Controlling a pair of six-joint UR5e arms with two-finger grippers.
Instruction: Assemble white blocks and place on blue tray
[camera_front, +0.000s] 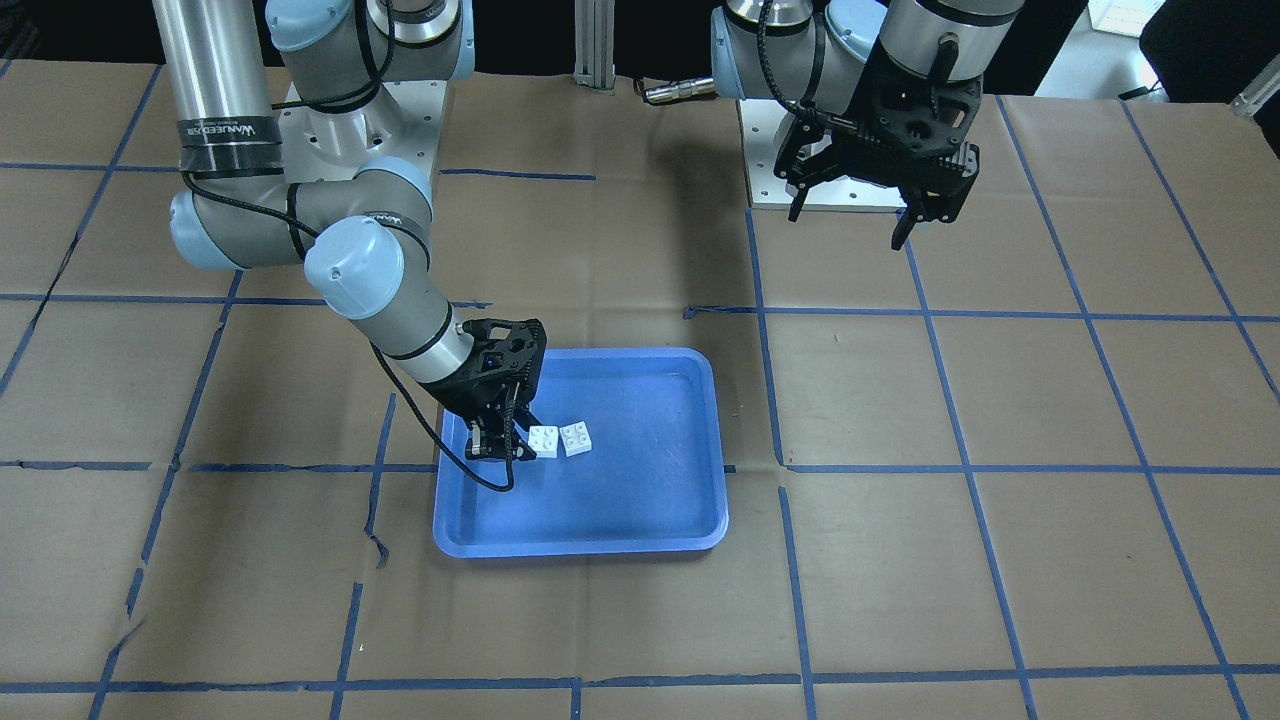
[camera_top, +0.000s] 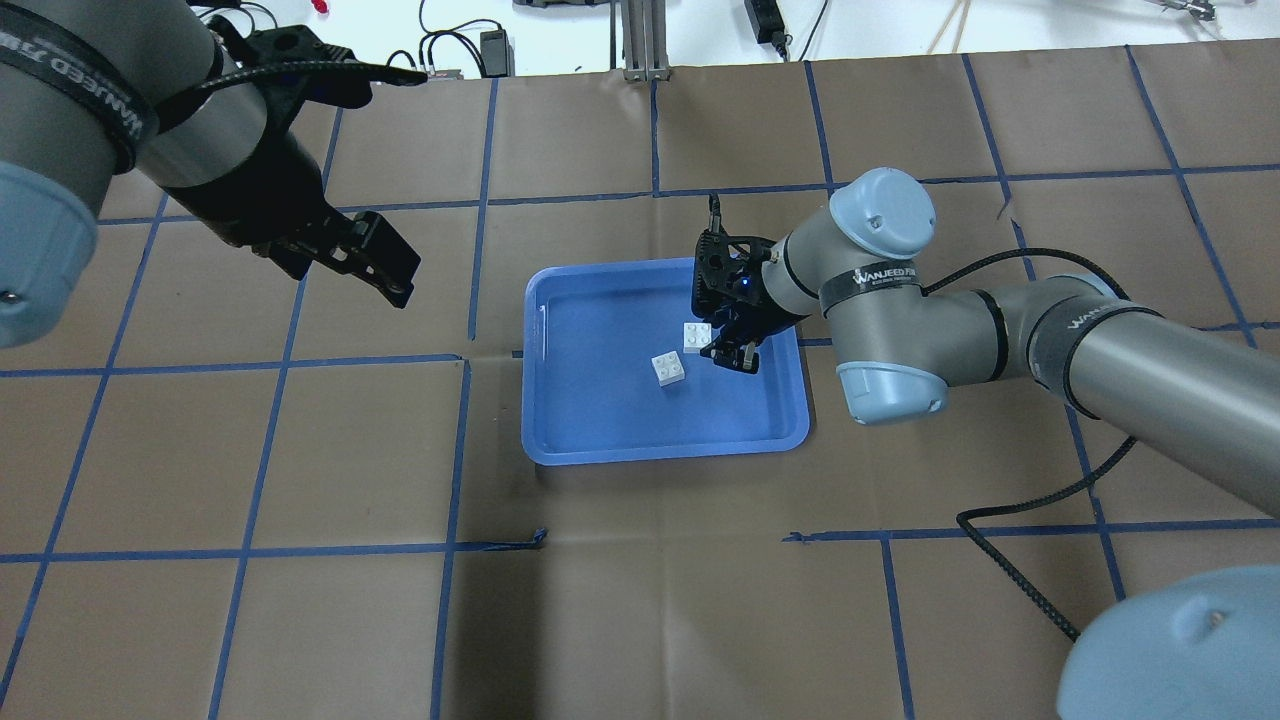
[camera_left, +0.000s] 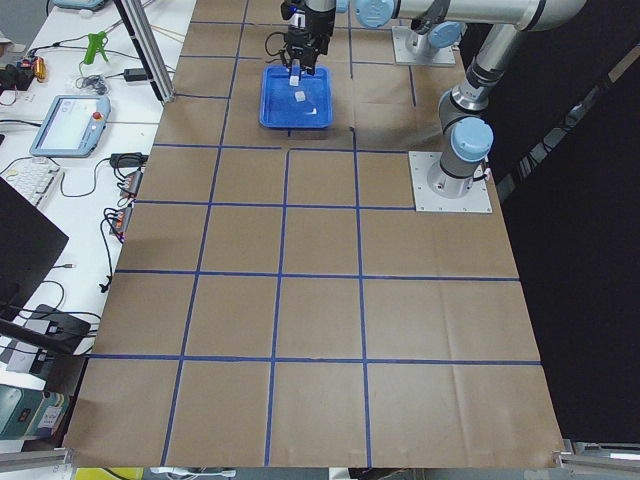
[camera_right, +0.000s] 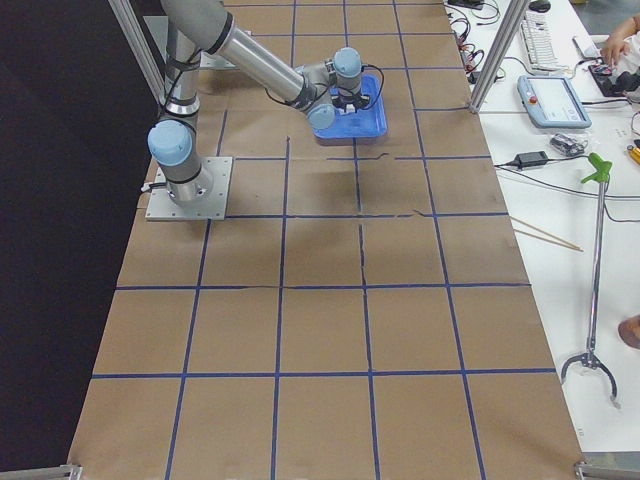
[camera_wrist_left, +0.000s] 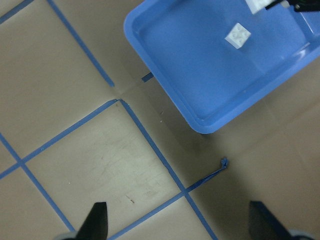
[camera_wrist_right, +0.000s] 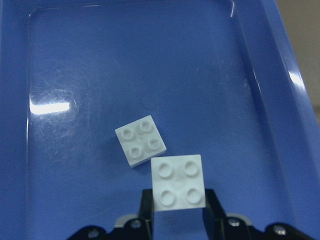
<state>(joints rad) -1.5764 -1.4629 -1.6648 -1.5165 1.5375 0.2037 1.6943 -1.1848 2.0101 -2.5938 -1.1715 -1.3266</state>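
Note:
The blue tray (camera_front: 580, 545) lies mid-table, also in the overhead view (camera_top: 660, 455). My right gripper (camera_wrist_right: 178, 200) is down inside the tray (camera_wrist_right: 150, 65), shut on one white block (camera_wrist_right: 178, 182), studs up, at its fingertips. The second white block (camera_wrist_right: 140, 141) lies loose on the tray floor just beyond it, corners nearly meeting. Both blocks show side by side from the front: held (camera_front: 544, 440), loose (camera_front: 576, 438); from overhead: loose, held. My left gripper (camera_top: 385, 265) hovers open and empty, high over the table away from the tray (camera_wrist_left: 200, 125).
The table is covered in brown paper with a grid of blue tape (camera_top: 470, 360). The right arm's black cable (camera_top: 1010, 560) loops over the table. The arm bases' mounting plates (camera_front: 850, 190) stand at the robot's side. Monitors and tools sit off the table's far edge (camera_right: 555, 100).

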